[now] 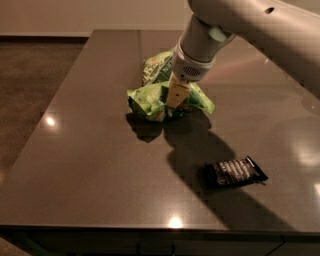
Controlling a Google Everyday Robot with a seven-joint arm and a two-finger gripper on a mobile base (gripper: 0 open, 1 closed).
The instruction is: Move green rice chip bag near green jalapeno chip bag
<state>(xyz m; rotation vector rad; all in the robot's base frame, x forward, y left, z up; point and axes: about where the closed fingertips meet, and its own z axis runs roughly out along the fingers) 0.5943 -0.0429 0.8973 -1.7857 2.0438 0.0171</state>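
The gripper (175, 101) is clenched on the crinkled, foil-like green rice chip bag (148, 100). The puffy, wedge-shaped green jalapeno chip bag (156, 67) sits just behind it.

Single cam, set high off the table's (90, 190) near edge, tilted down, facing the far wall (75, 15). Mid-range. Gripper (176, 99) sits upper centre, clamped on green rice chip bag (147, 100).

Off-white arm (260, 22), pale-yellow gripper (174, 104)
The thick, smooth arm bore a small dark hole and a pale-green patch; a ribbed grey wrist collar met the gripper, at the green rice chip bag (147, 100), far centre.
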